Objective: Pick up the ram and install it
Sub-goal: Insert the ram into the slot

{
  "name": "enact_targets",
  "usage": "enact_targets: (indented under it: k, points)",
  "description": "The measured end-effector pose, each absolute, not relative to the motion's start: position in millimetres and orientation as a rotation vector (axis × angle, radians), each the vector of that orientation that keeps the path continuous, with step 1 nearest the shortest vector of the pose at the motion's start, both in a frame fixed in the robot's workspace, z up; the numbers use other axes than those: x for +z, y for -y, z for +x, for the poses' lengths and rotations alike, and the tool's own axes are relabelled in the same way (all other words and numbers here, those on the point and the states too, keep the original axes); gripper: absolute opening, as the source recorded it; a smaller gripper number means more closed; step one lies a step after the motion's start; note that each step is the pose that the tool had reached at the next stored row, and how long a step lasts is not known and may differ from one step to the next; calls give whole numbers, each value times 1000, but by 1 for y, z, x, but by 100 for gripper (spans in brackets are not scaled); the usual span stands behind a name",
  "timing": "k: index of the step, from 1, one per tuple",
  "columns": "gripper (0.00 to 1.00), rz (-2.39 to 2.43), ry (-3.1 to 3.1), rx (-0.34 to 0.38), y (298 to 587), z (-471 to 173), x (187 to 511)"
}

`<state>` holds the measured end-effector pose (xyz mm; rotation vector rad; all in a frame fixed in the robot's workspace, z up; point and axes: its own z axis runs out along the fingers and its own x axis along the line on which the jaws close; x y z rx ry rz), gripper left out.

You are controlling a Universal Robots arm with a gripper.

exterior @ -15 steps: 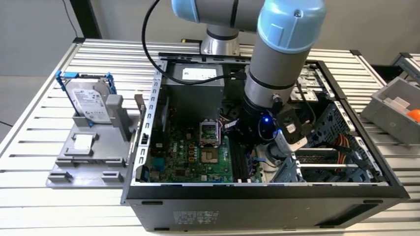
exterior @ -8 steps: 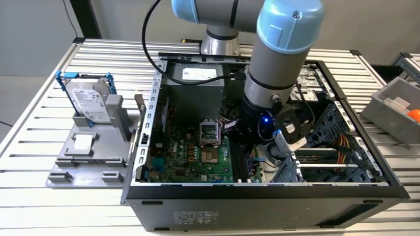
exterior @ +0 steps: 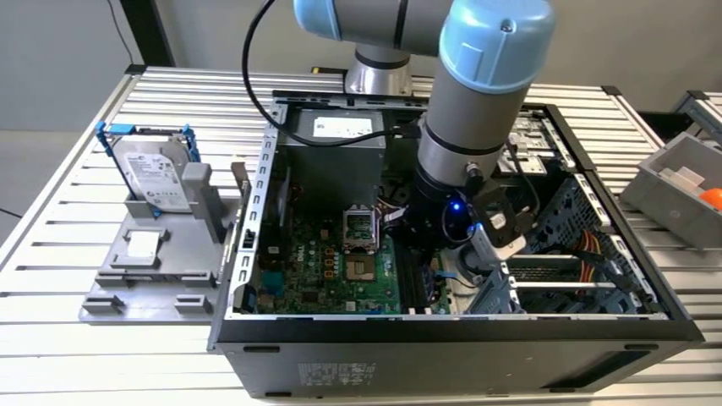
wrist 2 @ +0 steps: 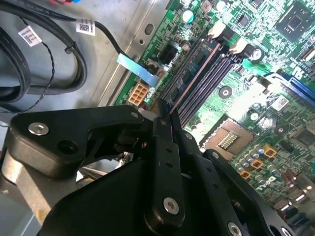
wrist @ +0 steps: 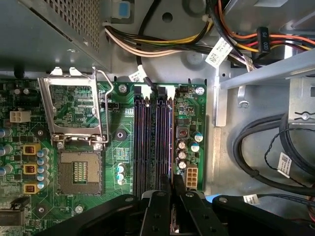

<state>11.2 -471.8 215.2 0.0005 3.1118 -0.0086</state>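
Observation:
The ram (wrist: 171,142) shows edge-on as a thin blue stick with a coppery top edge (wrist 2: 194,76). It stands along the outermost of the motherboard's black slots (wrist: 147,142), beside the small capacitors. My gripper (wrist: 172,183) is low inside the open computer case (exterior: 259,211), right over the middle of that slot. Its two black fingers (wrist 2: 165,147) are pressed together on the ram's middle. In the exterior view the arm's wrist (exterior: 451,211) reaches down over the green motherboard (exterior: 327,271) and hides the ram.
Thick black cables (wrist: 256,162) and a metal drive cage (wrist: 266,73) lie close beside the slots. The CPU socket (wrist: 78,169) sits on the slots' other side. On the exterior view's left, a hard drive in a blue frame (exterior: 152,173) leans on a grey fixture (exterior: 147,271).

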Motion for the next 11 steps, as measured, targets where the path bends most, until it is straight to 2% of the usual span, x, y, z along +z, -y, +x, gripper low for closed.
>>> enact_targets:
  k: [11]
  points:
    - [0,1,-3112,-9,472,11,211]
